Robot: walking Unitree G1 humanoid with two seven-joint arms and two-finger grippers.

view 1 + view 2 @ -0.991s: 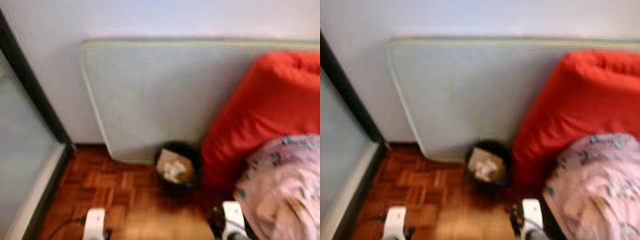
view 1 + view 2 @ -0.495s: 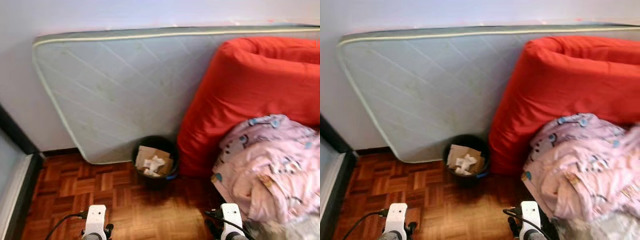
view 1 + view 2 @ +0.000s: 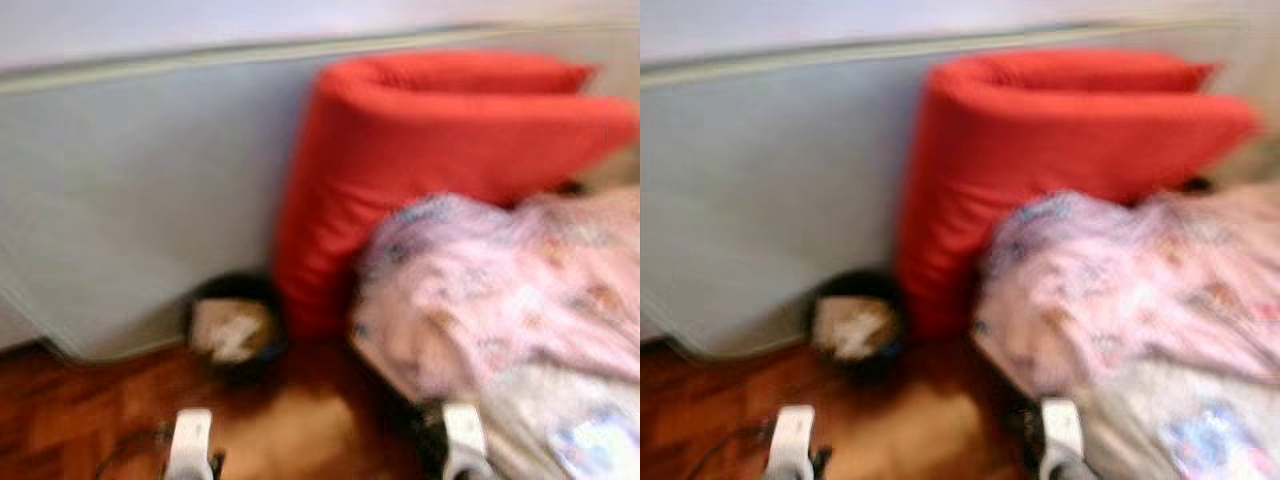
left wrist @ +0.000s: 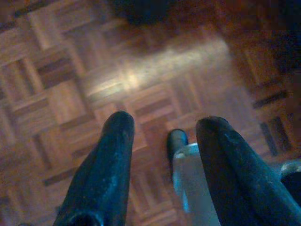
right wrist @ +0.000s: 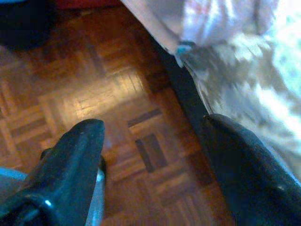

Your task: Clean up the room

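The room is blurred: a parquet floor (image 3: 60, 420), a grey mattress (image 3: 130, 190) standing against the wall, a red cushion (image 3: 420, 140) beside it, pink bedding (image 3: 500, 290) in front. A dark bin (image 3: 235, 330) holds cardboard and paper. Left gripper (image 4: 162, 127) and right gripper (image 5: 150, 129) hang spread apart above the floor, holding nothing.

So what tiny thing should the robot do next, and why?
Probably keep turning right, towards the pink blanket. The head views are blurred, but the pink blanket heaped beside the red cushion is coming further into view. Both the left gripper and the right gripper hang open over bare floor.
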